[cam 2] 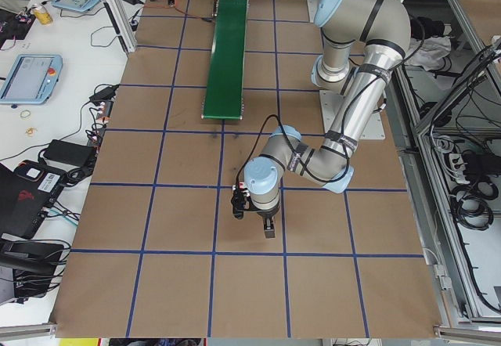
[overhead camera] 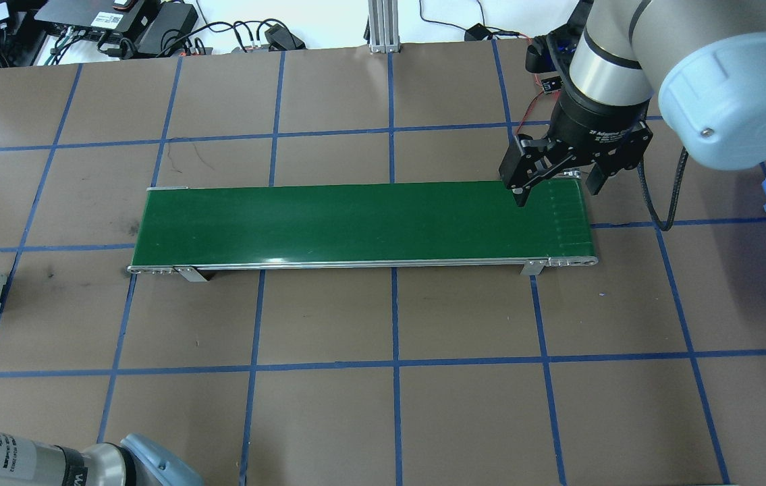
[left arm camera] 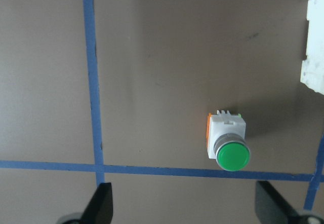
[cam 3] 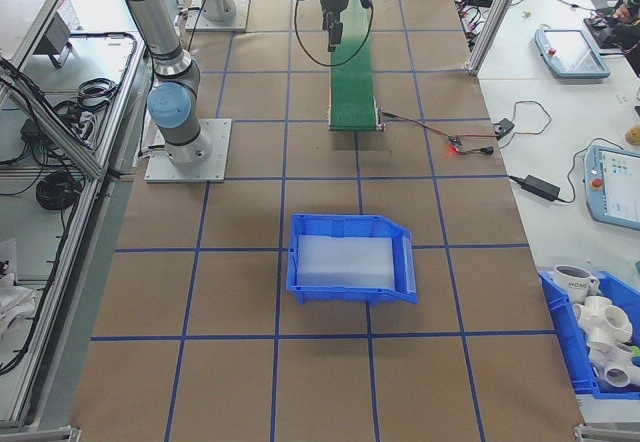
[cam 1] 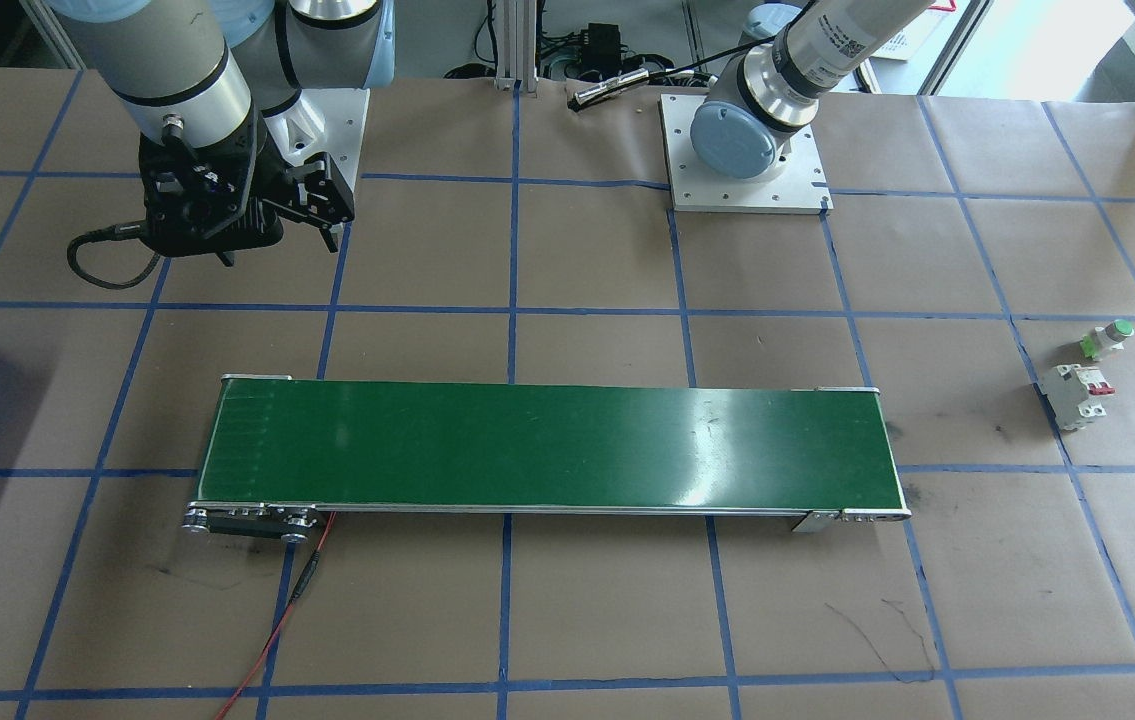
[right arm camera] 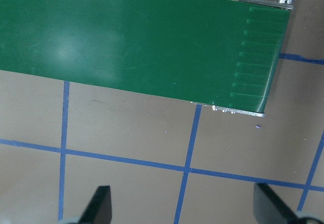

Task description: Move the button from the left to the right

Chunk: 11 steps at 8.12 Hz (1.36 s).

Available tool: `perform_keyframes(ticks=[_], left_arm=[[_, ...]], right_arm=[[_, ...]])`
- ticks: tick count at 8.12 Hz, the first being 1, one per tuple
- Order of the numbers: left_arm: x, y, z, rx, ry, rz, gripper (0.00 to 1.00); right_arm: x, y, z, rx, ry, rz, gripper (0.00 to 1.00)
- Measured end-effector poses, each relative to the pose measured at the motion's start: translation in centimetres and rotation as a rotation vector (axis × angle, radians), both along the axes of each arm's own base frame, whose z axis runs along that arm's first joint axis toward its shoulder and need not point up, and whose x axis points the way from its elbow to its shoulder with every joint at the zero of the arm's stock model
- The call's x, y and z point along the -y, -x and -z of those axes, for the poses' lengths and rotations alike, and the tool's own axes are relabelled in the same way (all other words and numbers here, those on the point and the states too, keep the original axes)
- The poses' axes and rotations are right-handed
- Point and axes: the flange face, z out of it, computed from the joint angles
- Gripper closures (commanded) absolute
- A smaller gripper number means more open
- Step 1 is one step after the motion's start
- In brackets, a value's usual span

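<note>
**Button at the left end of the desk, both tools empty**

Left wrist view: the button (left arm camera: 229,142) stood upright on the brown paper of the desk (left arm camera: 152,72), green cap toward the camera, white collar and body behind it, just above a blue tape line (left arm camera: 152,169). The left tool (left arm camera: 185,206) hovered above it, its two fingertips (left arm camera: 103,203) spread wide at the bottom corners of the view, nothing between them; the button sat nearer the right-hand tip, touching neither. The edge of a white circuit breaker (left arm camera: 315,46) showed at the upper right, apart from the button.

Front view: the button (cam 1: 1107,338) and the circuit breaker (cam 1: 1075,394), red levers on it, lay near each other off the end of the green conveyor belt (cam 1: 547,445) on the robot's left side, well apart from it.

Farther on, the right tool (overhead camera: 553,190) hung over the belt's other end, at its far edge, fingers apart and holding nothing. The right wrist view showed its fingertips (right arm camera: 99,203) spread over bare paper beside the belt (right arm camera: 131,36).

Right side view: a blue bin (cam 3: 350,260) stood on the desk beyond the belt's right end.
</note>
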Motion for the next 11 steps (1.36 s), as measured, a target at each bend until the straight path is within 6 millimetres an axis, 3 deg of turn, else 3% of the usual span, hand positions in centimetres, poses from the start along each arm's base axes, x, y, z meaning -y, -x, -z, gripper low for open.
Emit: perform_keyframes(ticks=[3,6,10,11], left_arm=[[-0.3,1.7,3.5,-0.050,0.057,0.017,0.00],[-0.5,2.6,5.7,-0.075,0.066,0.011,0.00],[-1.2,3.6,8.8,-0.064,0.062,-0.003,0.45],[-1.3,3.6,9.4,-0.062,0.044,-0.007,0.52]], right_arm=[[0.0,0.0,0.0,0.000,-0.001,0.000,0.00],[0.0,0.0,0.1,0.000,-0.001,0.000,0.00],[-0.1,0.0,0.1,-0.001,-0.002,-0.002,0.00],[0.0,0.0,0.1,-0.001,-0.002,-0.002,0.00]])
